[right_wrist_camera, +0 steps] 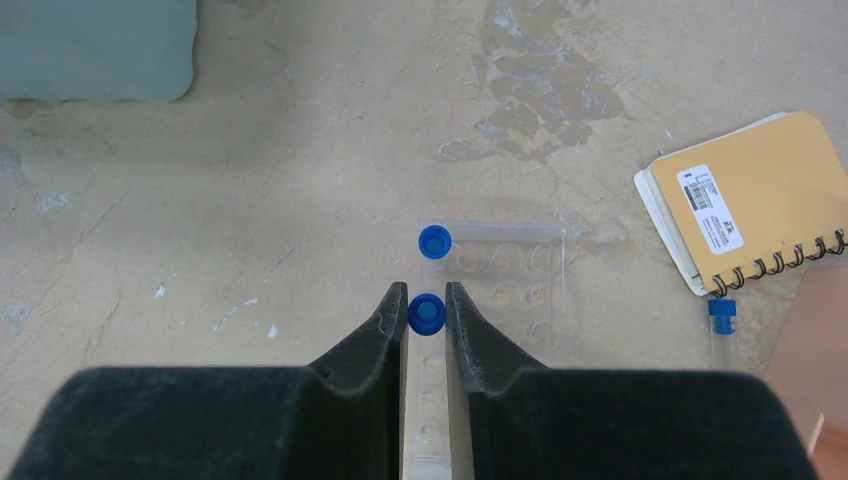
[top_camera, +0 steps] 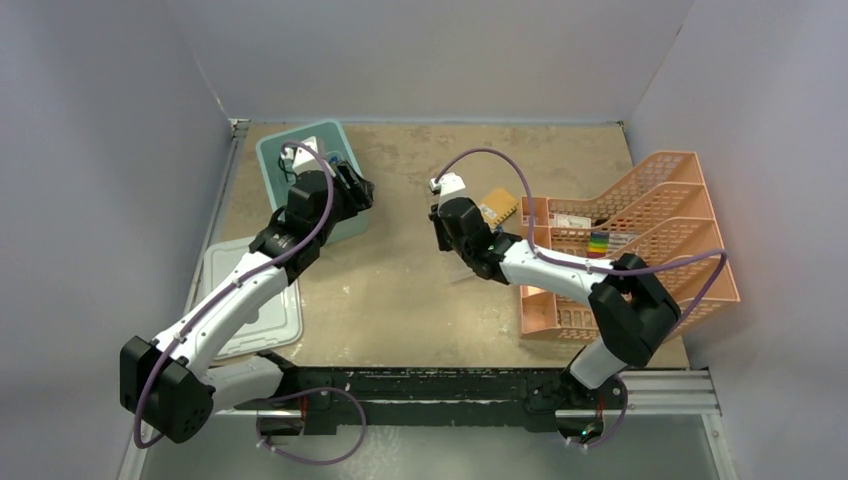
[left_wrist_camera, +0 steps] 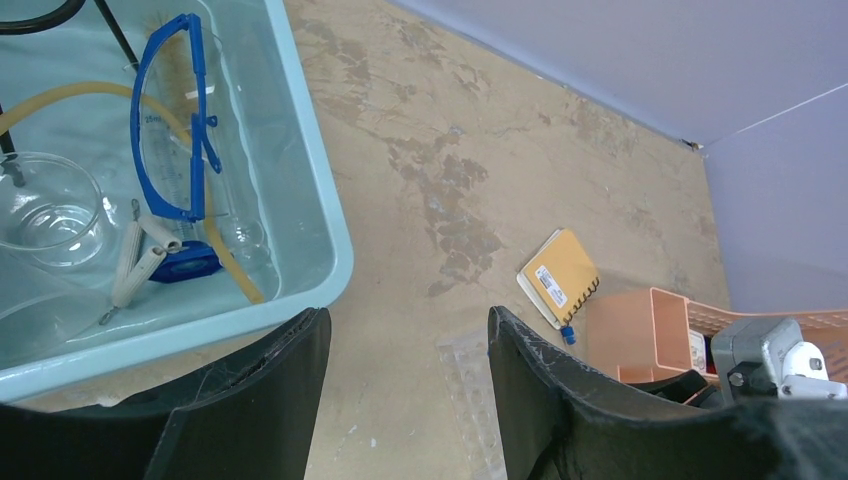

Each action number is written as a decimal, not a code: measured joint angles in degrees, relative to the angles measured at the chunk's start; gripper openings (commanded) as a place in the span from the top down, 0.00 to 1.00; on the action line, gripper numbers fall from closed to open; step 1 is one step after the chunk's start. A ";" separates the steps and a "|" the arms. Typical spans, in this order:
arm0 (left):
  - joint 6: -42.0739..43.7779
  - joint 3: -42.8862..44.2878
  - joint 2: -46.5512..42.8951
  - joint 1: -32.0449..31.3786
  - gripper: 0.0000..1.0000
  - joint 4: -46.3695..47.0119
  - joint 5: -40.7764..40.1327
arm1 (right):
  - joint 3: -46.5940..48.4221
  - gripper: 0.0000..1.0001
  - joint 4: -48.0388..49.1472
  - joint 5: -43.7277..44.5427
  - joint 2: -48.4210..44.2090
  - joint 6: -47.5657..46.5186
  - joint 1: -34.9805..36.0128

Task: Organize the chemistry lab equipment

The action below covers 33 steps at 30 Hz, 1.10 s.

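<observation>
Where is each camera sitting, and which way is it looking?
Top external: above and behind the arms, looking down on the table; both whole arms show.
Left wrist: on the left arm, looking past the open left gripper into the teal tub at blue goggles.
Right wrist: on the right arm, looking straight down; the right gripper pinches a blue-capped tube at the clear rack.
Shared: both wrist views catch the yellow notebook and the rack.
</observation>
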 measured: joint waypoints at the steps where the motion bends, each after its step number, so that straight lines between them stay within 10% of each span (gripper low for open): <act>1: 0.02 0.00 0.00 0.00 0.42 -0.02 -0.02 | -0.17 0.91 0.37 0.07 0.11 0.00 0.00; 18: 0.02 0.00 0.00 0.00 0.42 -0.02 -0.26 | -1.20 0.84 2.91 0.87 4.00 0.39 0.00; 33: 0.02 0.00 -0.07 0.00 0.38 -0.09 -0.85 | 2.54 0.38 -5.97 -0.13 2.86 2.47 -0.02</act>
